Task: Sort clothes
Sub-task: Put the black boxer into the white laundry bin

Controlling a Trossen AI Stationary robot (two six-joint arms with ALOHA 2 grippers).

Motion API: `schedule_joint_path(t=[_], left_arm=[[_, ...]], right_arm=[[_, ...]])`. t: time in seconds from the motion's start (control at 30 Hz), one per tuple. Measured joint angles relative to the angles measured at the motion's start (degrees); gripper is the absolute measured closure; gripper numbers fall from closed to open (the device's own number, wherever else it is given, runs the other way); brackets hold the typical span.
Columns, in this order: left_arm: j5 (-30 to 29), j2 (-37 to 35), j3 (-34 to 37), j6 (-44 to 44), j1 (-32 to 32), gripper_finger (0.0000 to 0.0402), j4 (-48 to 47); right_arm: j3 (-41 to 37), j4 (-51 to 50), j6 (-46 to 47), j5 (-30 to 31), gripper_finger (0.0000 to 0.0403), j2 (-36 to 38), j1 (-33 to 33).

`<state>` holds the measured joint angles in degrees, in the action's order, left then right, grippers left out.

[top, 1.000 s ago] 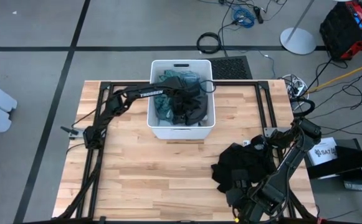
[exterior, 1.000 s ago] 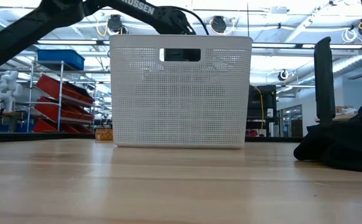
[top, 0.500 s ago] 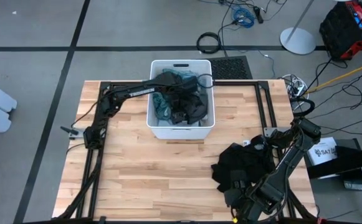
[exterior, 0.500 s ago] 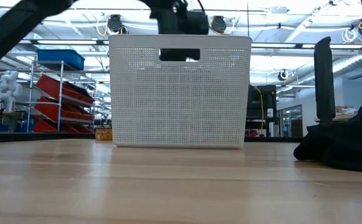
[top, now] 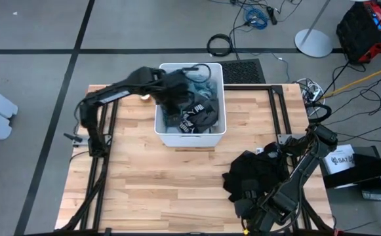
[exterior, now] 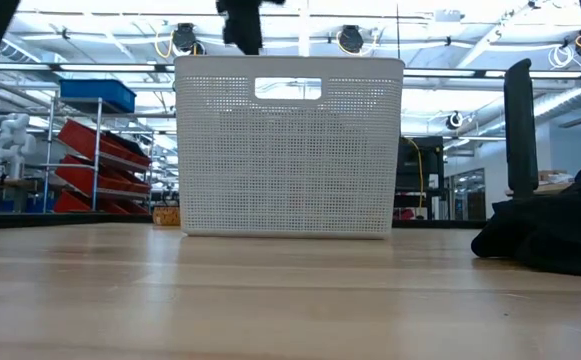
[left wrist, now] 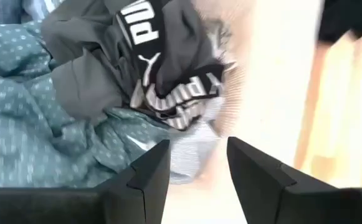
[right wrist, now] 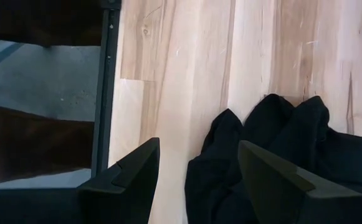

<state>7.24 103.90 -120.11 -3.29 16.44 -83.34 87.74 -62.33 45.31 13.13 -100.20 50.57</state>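
My left jaws (left wrist: 196, 168) released, empty, over bin (top: 215, 124) of clothes (top: 195, 115); right jaws (right wrist: 196, 174) released above black pile (top: 256, 174) on counter (top: 151, 183).

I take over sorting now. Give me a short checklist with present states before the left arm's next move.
1. Left end effector empty, fingers apart: ok.
2. It is above the white bin: ok.
3. Clothes in the bin, teal patterned piece and dark grey piece, in reach: ok.
4. Right end effector open, idle by the black pile: ok.
5. Garments left deeper in the bin: cannot tell.
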Motion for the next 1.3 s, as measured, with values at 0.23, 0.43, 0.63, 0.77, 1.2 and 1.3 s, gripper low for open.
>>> schedule_joint_path(t=[0.23,0.43,0.63,0.77,1.2,1.3], left_arm=[[0.2,-9.0,0.3,8.4,-8.4,0.0235,-0.8],[-9.1,-12.9,4.4,11.8,-24.5,0.0235,6.1],[-20.1,-13.2,11.0,17.3,-38.5,0.0236,9.9],[-23.3,-13.2,18.7,21.4,-45.2,0.0236,17.0],[-33.8,-13.2,42.0,9.8,-53.6,0.0236,69.4],[-33.8,-13.2,45.6,5.4,-53.5,0.0236,79.6]], right_arm=[[0.0,-0.6,5.1,-1.6,0.0197,0.0,0.0],[0.0,-3.4,7.2,-1.3,0.0197,0.0,-0.5],[0.0,-18.6,12.0,-1.5,0.0197,0.0,-1.5],[-0.2,-28.0,17.8,-1.5,0.0197,1.0,-1.7],[-22.1,-24.3,26.8,-2.8,0.0197,24.7,-15.5],[-29.1,-24.3,29.1,-4.3,0.0197,29.6,-17.8]])
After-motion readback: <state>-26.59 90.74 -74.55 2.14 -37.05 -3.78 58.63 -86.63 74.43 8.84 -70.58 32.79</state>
